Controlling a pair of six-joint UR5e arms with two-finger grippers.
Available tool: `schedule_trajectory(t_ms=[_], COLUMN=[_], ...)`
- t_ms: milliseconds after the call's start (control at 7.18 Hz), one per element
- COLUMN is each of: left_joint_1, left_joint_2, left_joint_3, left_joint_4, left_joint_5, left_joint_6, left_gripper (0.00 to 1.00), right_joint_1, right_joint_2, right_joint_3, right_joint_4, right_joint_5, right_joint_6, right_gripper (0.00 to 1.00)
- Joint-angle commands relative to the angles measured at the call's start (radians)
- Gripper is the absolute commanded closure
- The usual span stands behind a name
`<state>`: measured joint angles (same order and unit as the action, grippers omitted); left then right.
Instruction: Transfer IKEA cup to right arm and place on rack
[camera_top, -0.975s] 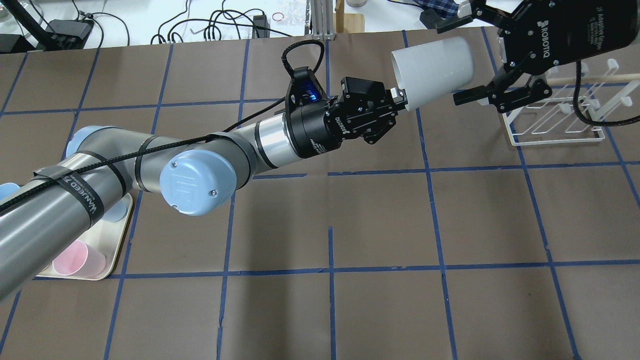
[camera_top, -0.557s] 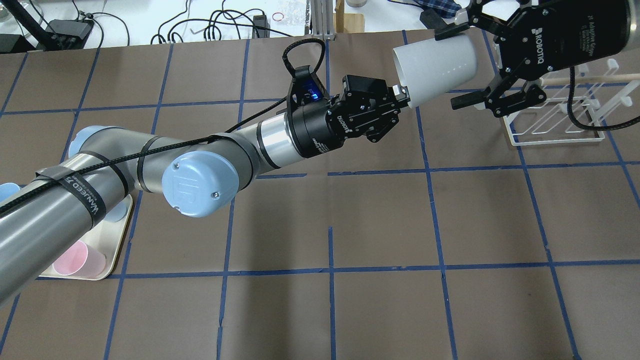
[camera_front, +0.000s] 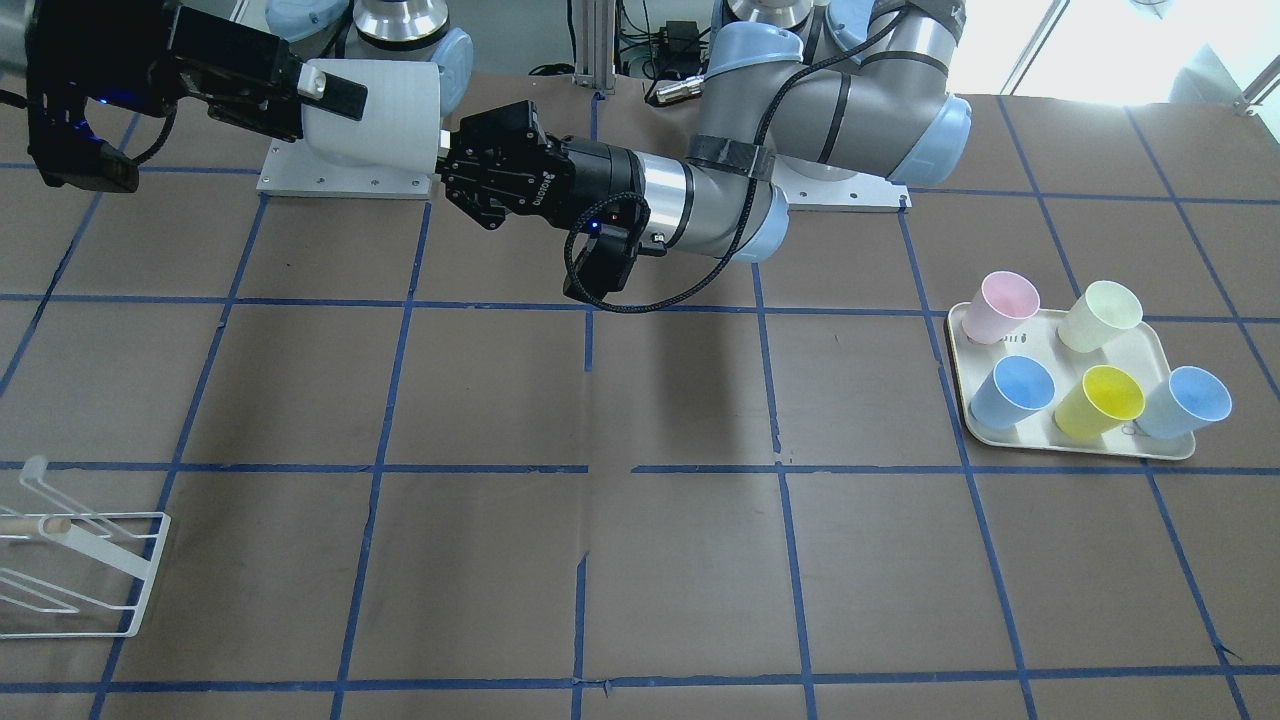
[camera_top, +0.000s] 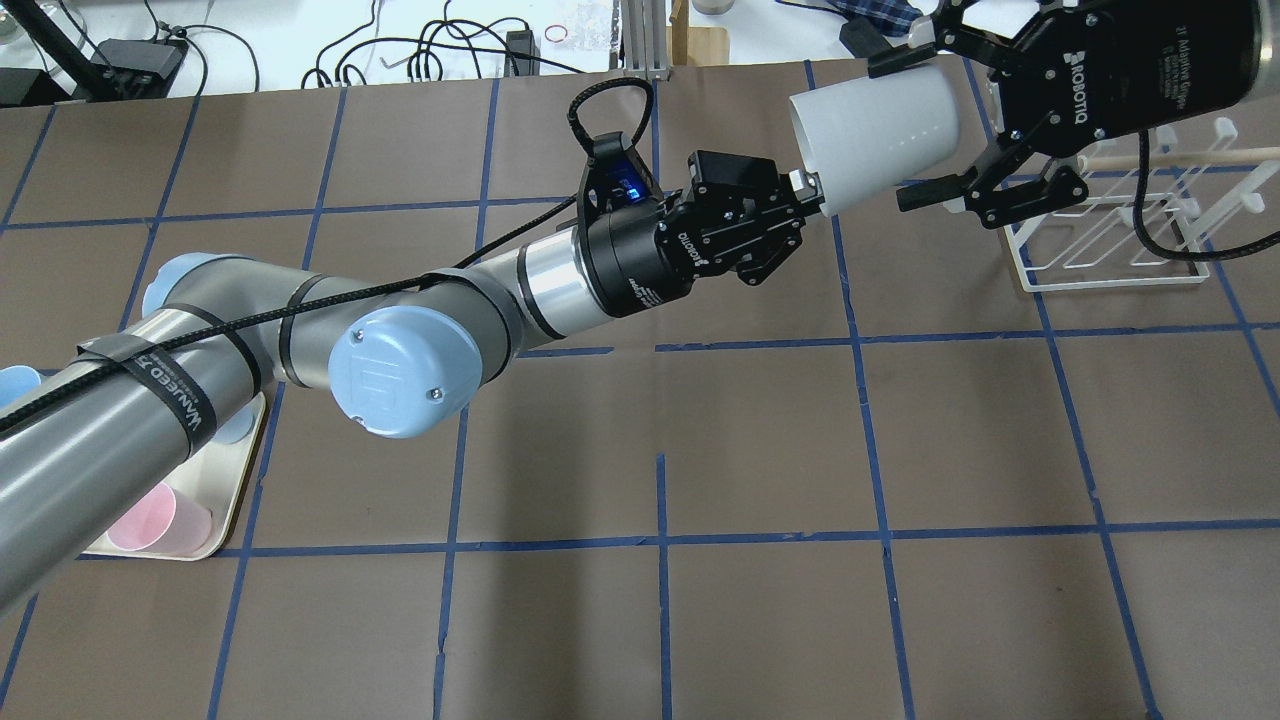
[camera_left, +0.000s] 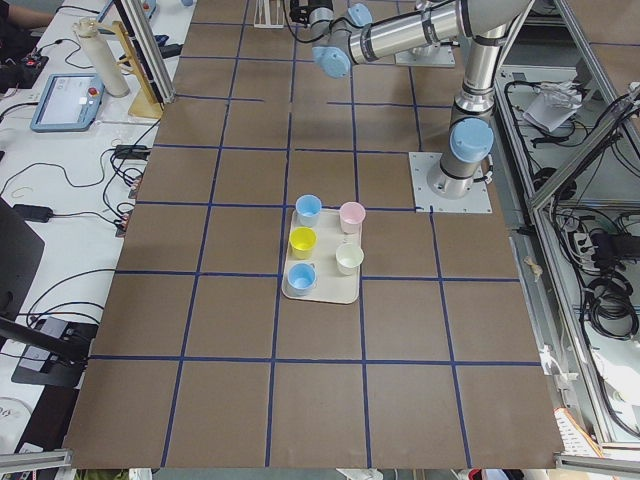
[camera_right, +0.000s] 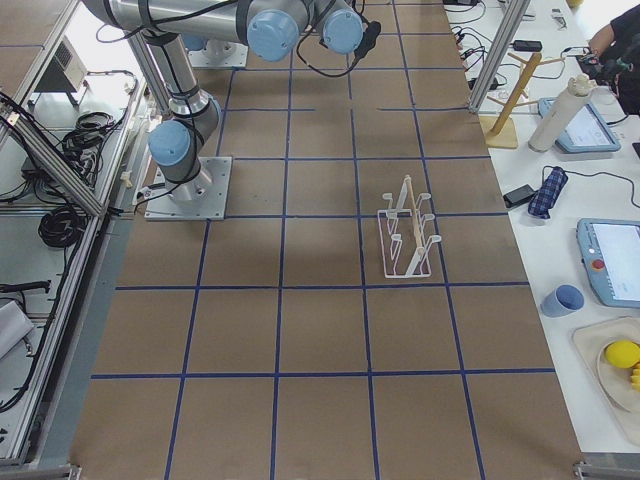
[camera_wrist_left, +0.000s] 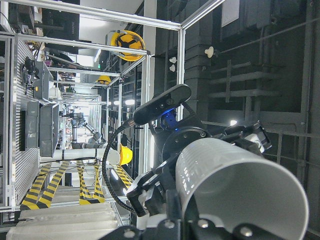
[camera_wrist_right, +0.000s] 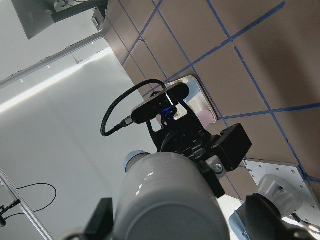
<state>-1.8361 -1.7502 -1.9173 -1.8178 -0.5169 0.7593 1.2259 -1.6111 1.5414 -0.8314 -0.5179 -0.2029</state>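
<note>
The pale grey IKEA cup hangs on its side in the air near the table's far edge; it also shows in the front view. My left gripper is shut on the cup's rim. My right gripper is open, one finger on each side of the cup's base end, close to its wall. The front view shows one right finger lying over the cup; the other is hidden. The white wire rack stands on the table just beyond the right gripper. The cup shows large in both wrist views.
A cream tray with several coloured cups sits on my left side, partly under the left arm in the overhead view. Cables and gear lie beyond the table's far edge.
My right gripper has barely moved, and its open fingers still straddle the base end. The left arm and cup have barely moved.
</note>
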Motion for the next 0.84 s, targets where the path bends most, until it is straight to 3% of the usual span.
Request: schedule_trajectory(t_ms=[0, 279, 418, 557, 697], left_joint_1=[0.0, 0.0, 0.0, 0.0, 0.0], left_joint_2=[0.006, 0.003, 0.0, 0.0, 0.0], left_joint_3=[0.0, -0.002, -0.002, -0.002, -0.002], left_joint_4=[0.0, 0.002, 0.002, 0.002, -0.001], left_joint_5=[0.001, 0.005, 0.008, 0.009, 0.003], left_joint_6=[0.0, 0.002, 0.0, 0.0, -0.008], left_gripper=[1.0, 1.0, 1.0, 0.87, 0.39], right_joint_1=[-0.002, -0.003, -0.003, -0.003, -0.003], right_joint_2=[-0.001, -0.001, -0.003, -0.003, -0.003], right_joint_3=[-0.003, -0.006, -0.01, -0.012, -0.014], right_joint_4=[-0.002, -0.002, 0.0, 0.0, -0.002], right_joint_5=[0.004, 0.004, 0.004, 0.001, 0.001], right_joint_6=[0.0, -0.001, 0.0, -0.001, -0.004], right_gripper=[0.22, 0.34, 0.34, 0.37, 0.43])
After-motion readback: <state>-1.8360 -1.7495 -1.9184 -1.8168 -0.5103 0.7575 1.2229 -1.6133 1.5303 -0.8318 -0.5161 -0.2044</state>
